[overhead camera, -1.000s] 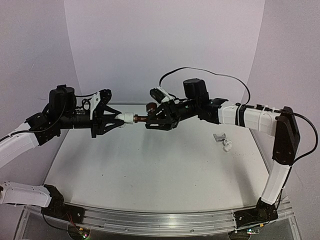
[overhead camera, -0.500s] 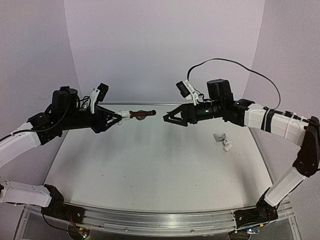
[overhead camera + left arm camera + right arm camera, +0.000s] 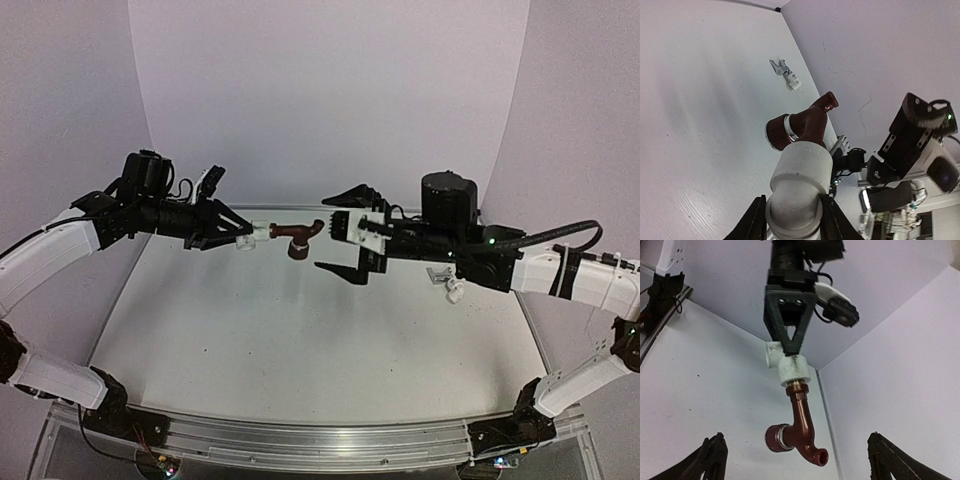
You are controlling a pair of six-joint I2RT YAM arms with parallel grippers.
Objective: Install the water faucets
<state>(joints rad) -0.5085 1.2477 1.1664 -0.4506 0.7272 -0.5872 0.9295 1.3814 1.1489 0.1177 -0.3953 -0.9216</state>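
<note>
Pinching white fitting w/ red-brown faucet, left gripper, right gripper spread wide

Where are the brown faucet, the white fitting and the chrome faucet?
brown faucet (image 3: 802, 420), right wrist view, curved body.
white fitting (image 3: 800, 170), left wrist view, round collar.
chrome faucet (image 3: 778, 66), left wrist view, metal part.

I can read no text, label, brand, number or sign in any of my three camera views; nothing shown carries legible lettering or markings.
</note>
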